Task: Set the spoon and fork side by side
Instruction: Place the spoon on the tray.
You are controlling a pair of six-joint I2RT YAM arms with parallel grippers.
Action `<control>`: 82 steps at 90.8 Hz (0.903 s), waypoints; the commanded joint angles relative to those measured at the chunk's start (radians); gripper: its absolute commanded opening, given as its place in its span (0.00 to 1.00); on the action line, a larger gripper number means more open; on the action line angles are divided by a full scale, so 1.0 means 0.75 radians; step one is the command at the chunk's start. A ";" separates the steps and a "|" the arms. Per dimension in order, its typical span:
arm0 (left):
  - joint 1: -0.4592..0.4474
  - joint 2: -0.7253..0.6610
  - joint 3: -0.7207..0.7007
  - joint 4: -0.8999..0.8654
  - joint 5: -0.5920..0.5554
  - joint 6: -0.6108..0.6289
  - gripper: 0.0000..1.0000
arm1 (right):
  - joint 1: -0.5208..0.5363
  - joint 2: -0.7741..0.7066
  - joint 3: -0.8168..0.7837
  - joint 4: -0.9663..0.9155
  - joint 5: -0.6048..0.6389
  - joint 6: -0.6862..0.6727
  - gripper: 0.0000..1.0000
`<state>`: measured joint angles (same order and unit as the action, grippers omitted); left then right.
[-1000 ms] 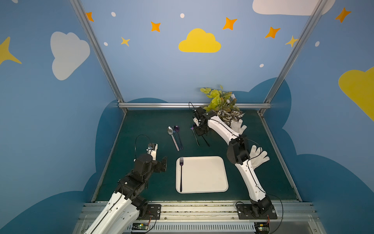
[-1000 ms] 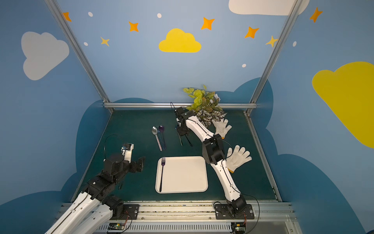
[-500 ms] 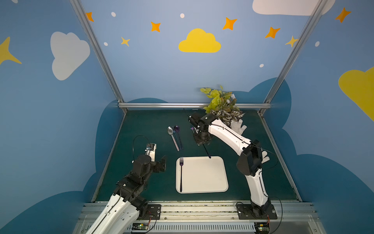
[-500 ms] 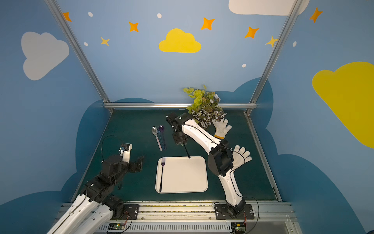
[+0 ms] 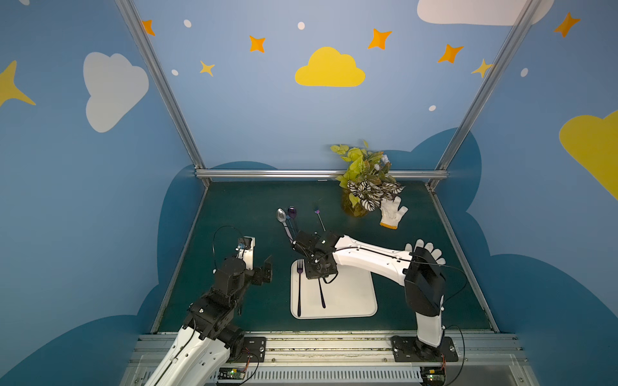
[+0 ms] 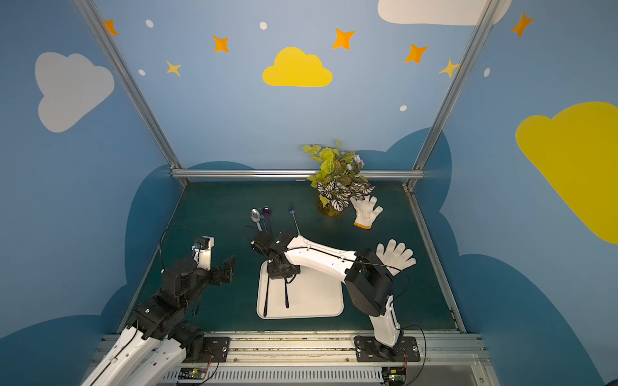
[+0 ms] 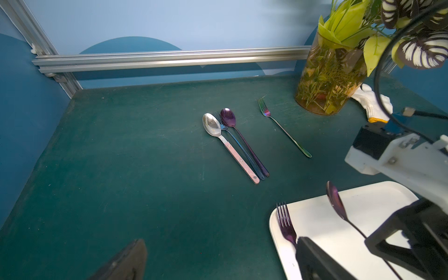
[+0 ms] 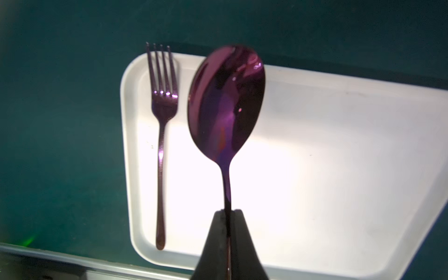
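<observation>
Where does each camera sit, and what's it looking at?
Top views: high in front, looking down at the table; left arm and right arm show.
Left wrist: on the left arm, facing the back wall; left gripper tips show.
Right wrist: above the right gripper, facing the held spoon.
Shared: all see the fork on the tray.

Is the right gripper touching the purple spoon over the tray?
Touching. In the right wrist view, the right gripper pinches the purple spoon by its handle.

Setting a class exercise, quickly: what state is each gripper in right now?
Left gripper: open, holding nothing.
Right gripper: shut on the purple spoon.
</observation>
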<state>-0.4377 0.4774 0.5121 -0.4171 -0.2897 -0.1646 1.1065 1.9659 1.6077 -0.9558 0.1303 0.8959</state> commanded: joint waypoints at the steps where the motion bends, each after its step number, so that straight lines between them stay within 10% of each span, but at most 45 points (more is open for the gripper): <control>1: 0.005 -0.007 -0.009 0.011 0.014 -0.009 1.00 | 0.014 0.036 -0.005 0.122 -0.035 0.106 0.00; 82: -0.004 -0.019 -0.012 0.016 0.039 -0.012 1.00 | 0.026 0.167 -0.101 0.259 -0.095 0.200 0.00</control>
<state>-0.4385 0.4702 0.5121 -0.4168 -0.2623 -0.1680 1.1229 2.0552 1.5269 -0.7364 0.0589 1.0588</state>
